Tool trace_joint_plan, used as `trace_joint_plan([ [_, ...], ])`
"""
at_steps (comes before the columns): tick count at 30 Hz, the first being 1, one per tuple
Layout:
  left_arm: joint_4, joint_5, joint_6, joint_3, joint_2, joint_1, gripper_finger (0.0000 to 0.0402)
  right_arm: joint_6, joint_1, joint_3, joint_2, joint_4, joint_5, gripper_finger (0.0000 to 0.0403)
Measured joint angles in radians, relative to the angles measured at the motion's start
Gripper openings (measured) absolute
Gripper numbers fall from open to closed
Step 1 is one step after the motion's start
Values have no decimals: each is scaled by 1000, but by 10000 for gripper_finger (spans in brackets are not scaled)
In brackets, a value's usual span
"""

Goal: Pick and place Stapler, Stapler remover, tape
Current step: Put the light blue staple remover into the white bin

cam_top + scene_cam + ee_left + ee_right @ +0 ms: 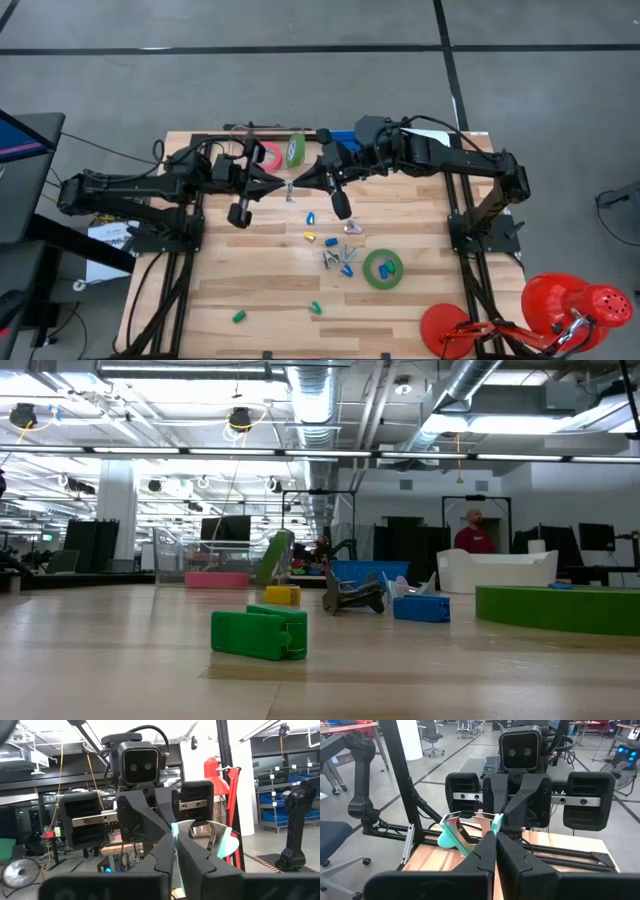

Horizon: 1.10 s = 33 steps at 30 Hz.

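Squarely tip to tip over the bench (250, 290): left gripper (281, 186) and right gripper (300, 184), each pinched tight on the teal-handled stapler remover (289, 188), held between the two. Same stapler remover (222, 840) wedged in the left fingers (200, 865), with a teal handle (451, 836) jutting beside the right ones.

Just beyond the grippers, toward the far edge: pink-red tape roll (270, 155) beside a green tape roll on edge (296, 149).

Nearer the front, below the right gripper: small coloured pieces (340, 255), then a flat green tape roll (383, 269) beside them.
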Motion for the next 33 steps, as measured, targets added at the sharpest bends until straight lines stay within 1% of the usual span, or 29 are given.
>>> trace_joint_plan([
  [3,0,-5,-5,0,0,0,47,0,0,0,1,-3,3,1],
  [7,1,-37,-35,0,0,0,98,0,-1,0,1,-3,6,0],
  [11,1,-41,-60,0,0,0,145,0,-1,0,1,-3,6,0],
  [15,-3,-41,-79,0,-8,0,177,0,-8,0,-6,-22,6,0],
  [18,-1,-41,-86,0,-25,0,187,0,-20,0,-20,-43,10,0],
  [22,0,-41,-89,0,-41,0,187,-2,-45,-1,-53,-106,28,0],
  [26,0,-41,-97,2,-52,0,183,-23,-80,0,-93,-201,42,0],
  [33,-7,-41,-97,1,-53,0,182,-45,-153,0,-158,-394,110,0],
])
